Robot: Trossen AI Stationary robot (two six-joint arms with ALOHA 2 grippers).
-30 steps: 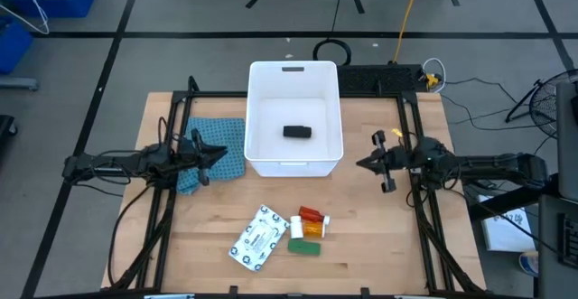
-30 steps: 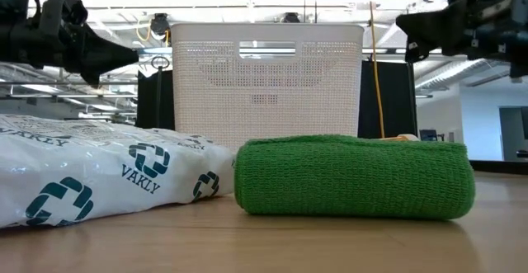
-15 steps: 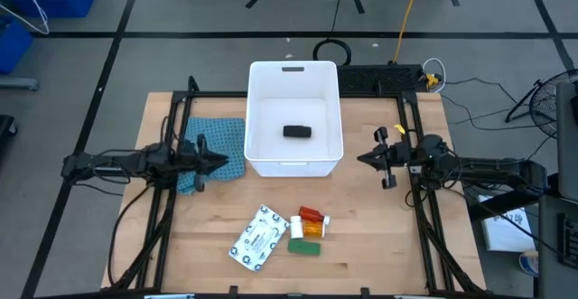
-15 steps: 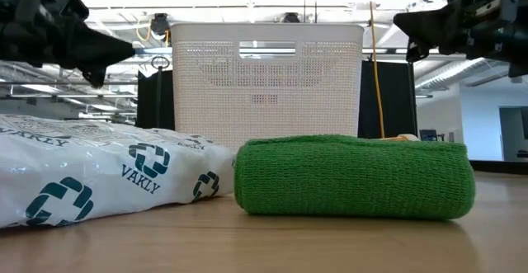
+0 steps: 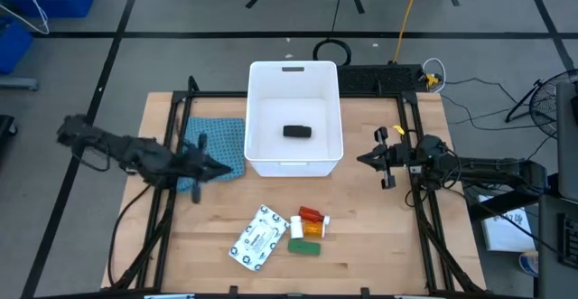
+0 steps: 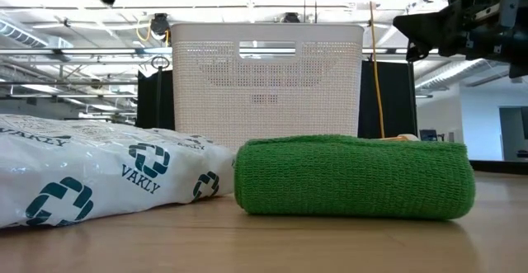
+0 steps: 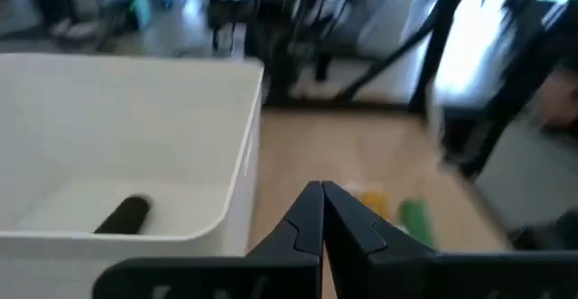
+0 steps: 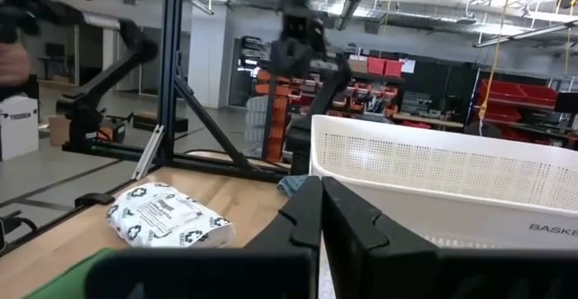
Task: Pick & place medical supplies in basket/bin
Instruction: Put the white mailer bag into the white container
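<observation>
Your workspace is a light wooden table (image 5: 361, 245) framed by black rails. At its far middle stands the large white rectangular plastic tub (image 5: 263, 109) with rounded corners and a dark handle slot at its far rim; from table height its perforated wall (image 6: 266, 83) fills the background. Just beside the tub's left wall you have a blue-green patterned cloth (image 5: 226, 136) lying flat on the wood.

Your left gripper (image 5: 221, 166) sits over the cloth's near edge, close to the tub's near left corner, its fingers pressed together to a point in the left wrist view (image 7: 321, 210). Your right gripper (image 5: 366, 162) hangs to the right of the tub, apart from it, fingers likewise closed tip to tip (image 8: 320, 210) and holding nothing.

The flat white printed packet (image 5: 259, 237) lies near the table's front edge, tilted. Just right of it sit the two orange white-capped pill bottles (image 5: 312, 222), side by side, and the small green block (image 5: 304, 247) touches their near side; up close it looks like a green knitted roll (image 6: 355, 176) beside the packet (image 6: 99, 178).

The small black block (image 5: 297, 132) already rests on the tub's floor, roughly central (image 7: 123, 214).
</observation>
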